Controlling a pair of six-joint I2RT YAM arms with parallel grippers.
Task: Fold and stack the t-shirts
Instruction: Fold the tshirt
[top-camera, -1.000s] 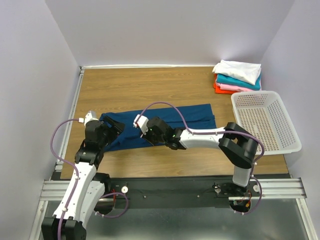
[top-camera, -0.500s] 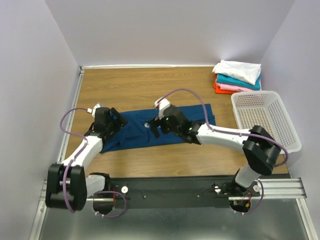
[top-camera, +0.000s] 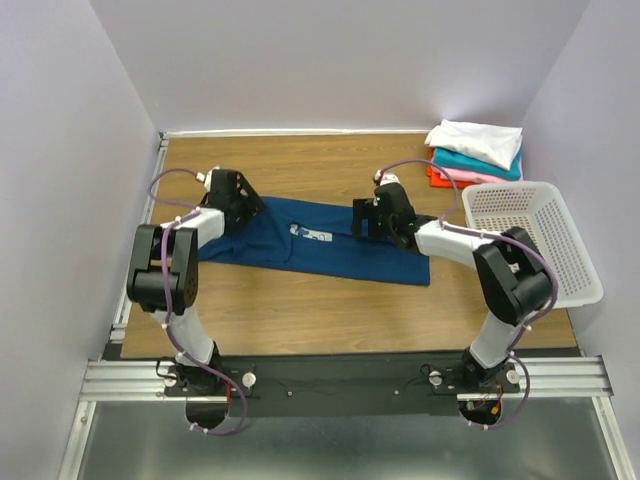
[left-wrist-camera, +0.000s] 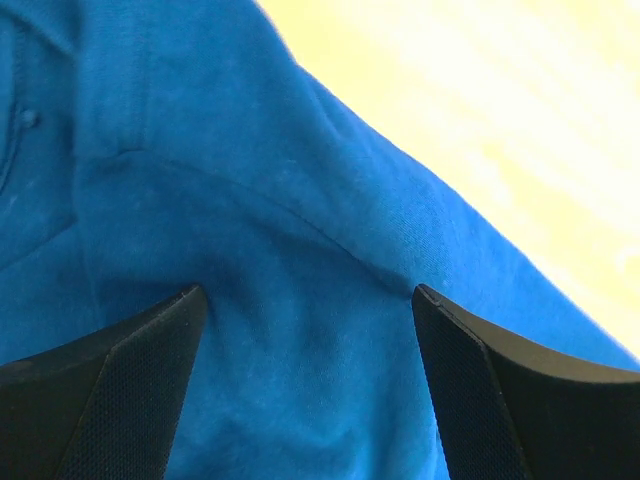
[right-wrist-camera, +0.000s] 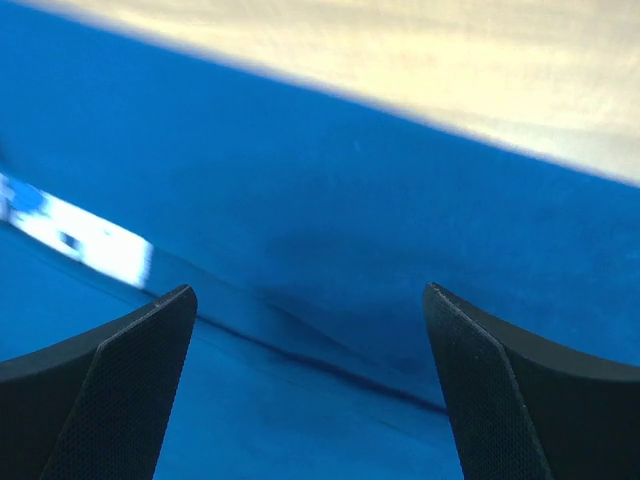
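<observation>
Navy t-shirt (top-camera: 320, 252) | beneath left hand (left-wrist-camera: 310, 300), right hand (right-wrist-camera: 310, 295) | both spread

White print (top-camera: 313, 234) on navy t-shirt (top-camera: 345, 258): no legible text

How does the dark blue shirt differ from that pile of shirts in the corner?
The navy shirt lies alone, stretched long mid-table; the pile is folded small, stacked in the far right corner. The navy shirt is dark; the pile shows white, teal, pink, orange-red. Both rest on the table.
</observation>
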